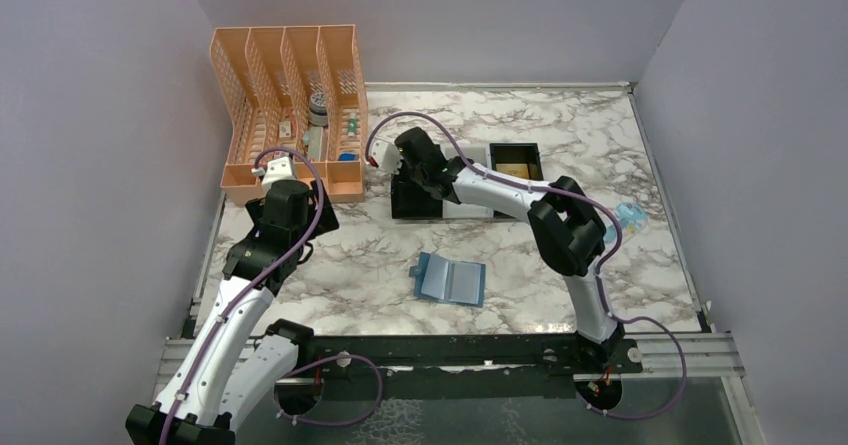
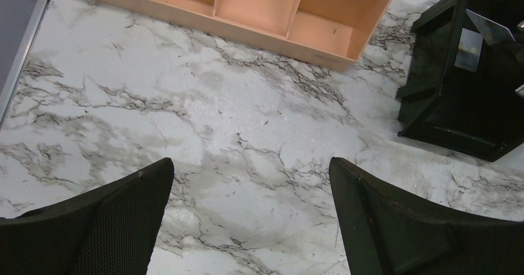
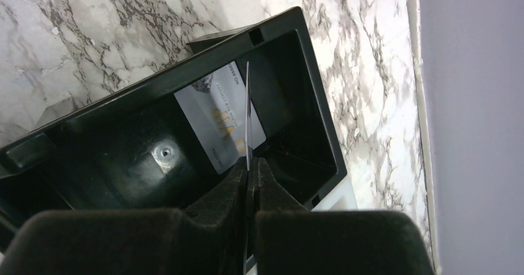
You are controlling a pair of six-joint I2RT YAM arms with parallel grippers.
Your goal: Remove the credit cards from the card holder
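Nearest us, the wallet (image 1: 450, 281) lay open on the table (image 1: 600, 145). Our left tool (image 2: 250, 167) hung agape and empty. Farther off, our right tool (image 3: 249, 167) pinched 1 card (image 3: 247, 102) edge-on over the tray (image 3: 324, 120), where 1 grey card (image 3: 207, 117) lay flat. We judged the cards light, stiff and slick, best nipped by an edge.

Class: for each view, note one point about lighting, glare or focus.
Top external view: even, soft light on the marble table, only faint shadows. Left wrist view: a pale sheen mid-frame; the left gripper looms dark. Right wrist view: the black tray is murky inside, but the silver card reads clearly; the held card is a thin edge-on line.
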